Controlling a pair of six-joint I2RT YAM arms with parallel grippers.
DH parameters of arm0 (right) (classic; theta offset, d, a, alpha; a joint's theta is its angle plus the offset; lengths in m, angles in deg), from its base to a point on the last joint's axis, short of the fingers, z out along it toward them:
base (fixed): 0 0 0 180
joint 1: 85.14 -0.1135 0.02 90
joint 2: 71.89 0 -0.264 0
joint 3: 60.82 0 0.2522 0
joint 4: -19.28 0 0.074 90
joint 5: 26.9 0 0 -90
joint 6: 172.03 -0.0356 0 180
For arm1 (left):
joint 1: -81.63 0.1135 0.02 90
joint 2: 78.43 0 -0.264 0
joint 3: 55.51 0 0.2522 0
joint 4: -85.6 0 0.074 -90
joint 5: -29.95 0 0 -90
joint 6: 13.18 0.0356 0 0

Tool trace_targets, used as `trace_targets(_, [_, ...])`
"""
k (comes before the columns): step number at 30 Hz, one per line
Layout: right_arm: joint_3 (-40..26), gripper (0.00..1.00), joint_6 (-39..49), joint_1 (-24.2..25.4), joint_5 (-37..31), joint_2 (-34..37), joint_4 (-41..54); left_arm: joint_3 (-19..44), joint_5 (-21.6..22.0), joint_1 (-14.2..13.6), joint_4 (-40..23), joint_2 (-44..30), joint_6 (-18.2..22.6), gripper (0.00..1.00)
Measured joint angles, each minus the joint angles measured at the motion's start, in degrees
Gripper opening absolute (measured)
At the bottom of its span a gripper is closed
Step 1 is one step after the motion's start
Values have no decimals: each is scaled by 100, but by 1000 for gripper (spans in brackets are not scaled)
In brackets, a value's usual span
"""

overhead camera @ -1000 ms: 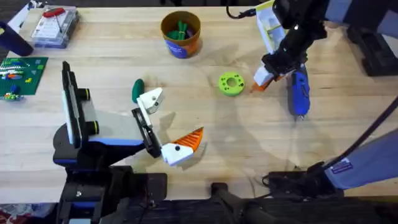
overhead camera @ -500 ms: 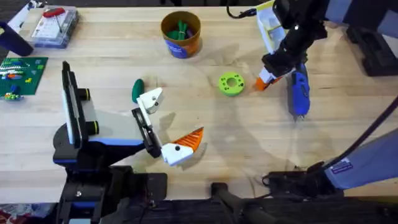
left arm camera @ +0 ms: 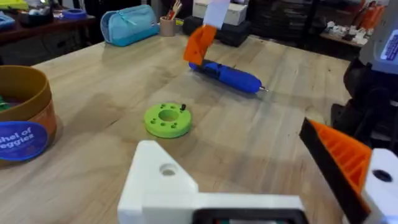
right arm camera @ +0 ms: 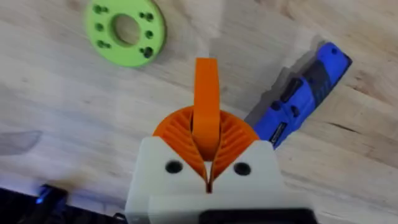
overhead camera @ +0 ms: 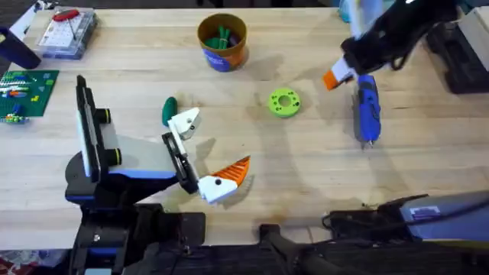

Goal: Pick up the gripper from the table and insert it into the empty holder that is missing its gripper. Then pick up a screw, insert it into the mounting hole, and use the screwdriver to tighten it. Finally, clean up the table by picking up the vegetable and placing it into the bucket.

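My right gripper [overhead camera: 345, 67] hangs above the table's far right, shut on the gripper [overhead camera: 333, 78], a small orange wedge. In the right wrist view the wedge [right arm camera: 206, 102] stands upright between the orange ribbed pads [right arm camera: 177, 132]. My left gripper [overhead camera: 210, 147] rests open at centre left. Its far jaw is the empty holder [overhead camera: 185, 122], bare white with a dark hole [left arm camera: 168, 169]; its near jaw carries an orange-striped tip [overhead camera: 231, 174]. The blue screwdriver [overhead camera: 367, 111] lies just below the held wedge. The dark green vegetable [overhead camera: 169, 109] lies beside the holder. The bucket [overhead camera: 221, 43] stands far centre.
A lime-green ring [overhead camera: 284, 102] with small dark screws in its holes lies between the two grippers. A clear box [overhead camera: 69, 30] and a green board [overhead camera: 27, 88] sit at the far left. Black equipment [overhead camera: 464, 61] stands at the far right edge.
The right arm has risen, lifting the orange wedge off the table. The left arm, screwdriver and ring have not moved.
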Motion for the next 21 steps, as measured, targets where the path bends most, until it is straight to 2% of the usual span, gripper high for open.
trace_targets(6, [-191,8,-145,4,671,-676,176,0,-2,0,0,0,0,985])
trace_targets(15, [-191,8,-229,4,1958,-1091,385,0,-2,0,0,0,0,985])
trace_targets(18, [-61,8,-248,4,2586,-1238,61,0,-2,0,0,0,0,985])
trace_targets(21, [462,8,-267,7,3473,-1503,-744,0,-2,0,0,0,0,985])
